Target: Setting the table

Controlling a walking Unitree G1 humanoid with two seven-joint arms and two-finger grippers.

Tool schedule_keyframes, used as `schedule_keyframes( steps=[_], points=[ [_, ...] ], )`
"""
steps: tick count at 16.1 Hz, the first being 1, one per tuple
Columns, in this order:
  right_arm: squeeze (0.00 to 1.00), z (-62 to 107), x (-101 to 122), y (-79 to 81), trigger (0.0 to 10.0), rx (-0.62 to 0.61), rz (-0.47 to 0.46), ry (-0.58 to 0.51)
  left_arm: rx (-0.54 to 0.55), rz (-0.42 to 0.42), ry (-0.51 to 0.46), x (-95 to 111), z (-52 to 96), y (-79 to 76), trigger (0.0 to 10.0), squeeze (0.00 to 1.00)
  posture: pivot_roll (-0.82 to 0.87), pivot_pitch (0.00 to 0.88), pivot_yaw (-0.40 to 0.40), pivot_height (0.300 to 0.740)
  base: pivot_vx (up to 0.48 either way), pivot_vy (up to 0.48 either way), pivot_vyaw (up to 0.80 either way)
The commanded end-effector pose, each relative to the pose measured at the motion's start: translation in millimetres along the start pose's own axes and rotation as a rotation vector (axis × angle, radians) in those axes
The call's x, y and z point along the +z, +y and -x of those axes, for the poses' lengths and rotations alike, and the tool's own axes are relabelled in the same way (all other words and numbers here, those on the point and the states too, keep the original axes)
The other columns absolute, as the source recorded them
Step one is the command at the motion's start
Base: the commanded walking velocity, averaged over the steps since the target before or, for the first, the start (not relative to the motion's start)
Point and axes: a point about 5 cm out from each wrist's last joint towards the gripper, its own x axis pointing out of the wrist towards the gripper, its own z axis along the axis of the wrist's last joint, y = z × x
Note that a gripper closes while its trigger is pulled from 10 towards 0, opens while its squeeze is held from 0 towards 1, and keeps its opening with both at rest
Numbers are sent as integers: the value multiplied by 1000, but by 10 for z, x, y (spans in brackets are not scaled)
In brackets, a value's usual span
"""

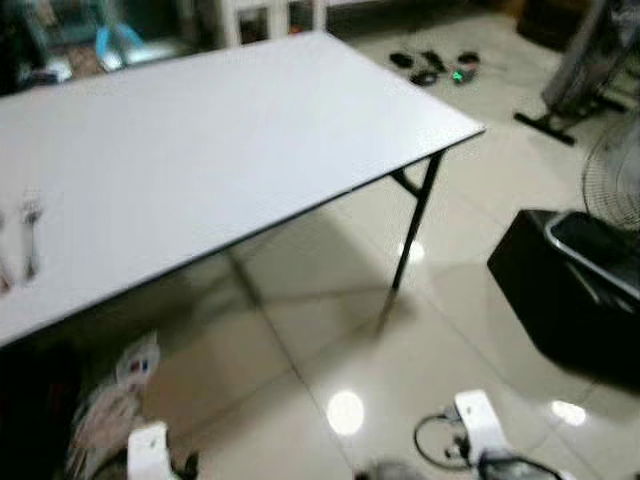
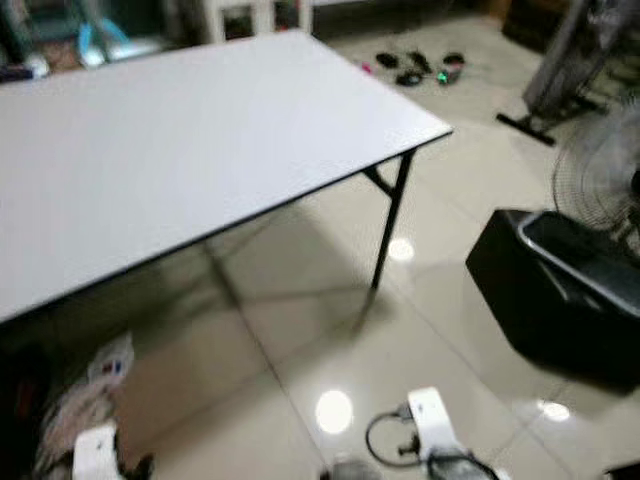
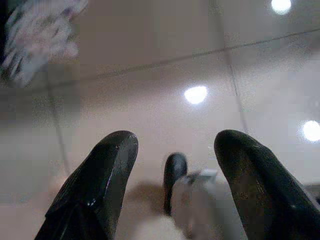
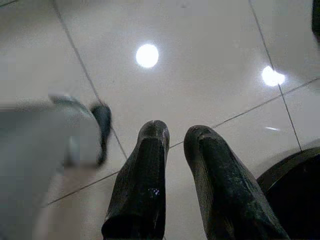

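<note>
On the white counter, near its left edge, lie two slim silver forks, blurred, tines away from the robot. Below that counter, over glossy floor tiles, left claw gapes wide and empty; right claw hangs nearly closed, holding nothing.

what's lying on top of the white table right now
On the white table, near its left end, lies a fork beside another thin utensil cut by the picture's edge. What lies further left is out of frame.
</note>
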Motion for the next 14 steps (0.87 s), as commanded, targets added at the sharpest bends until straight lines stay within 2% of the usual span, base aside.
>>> schedule_keyframes(
  steps=[1,4,5,7,9,12,14],
  points=[
    [0,12,-36,-65,10000,-15,1,10,-10,-7,15,-34,-2,-49,10000,0,-130,75,-2,740,469,0,0],
    [0,10,-36,-53,10000,-11,8,10,-6,5,18,-44,0,-45,10000,0,-126,70,-4,740,461,0,0],
    [0,9,-31,-50,10000,-10,11,9,2,11,34,-67,1,-51,10000,0,-126,69,-1,740,0,0,0],
    [0,7,-13,-37,10000,-2,21,-1,14,-43,49,-86,7,-34,10000,0,-125,66,6,740,0,-157,0],
    [0,4,-6,-22,10000,2,53,1,15,-94,76,-106,9,-23,10000,0,-124,64,10,740,0,-448,797],
    [0,3,-18,2,10000,6,54,5,23,-64,93,-122,9,-22,10000,0,-123,62,13,740,0,-401,794],
    [0,6,-47,-8,10000,-20,61,16,43,-89,93,-120,8,-18,10000,0,-123,60,16,740,0,0,384]
  ],
)
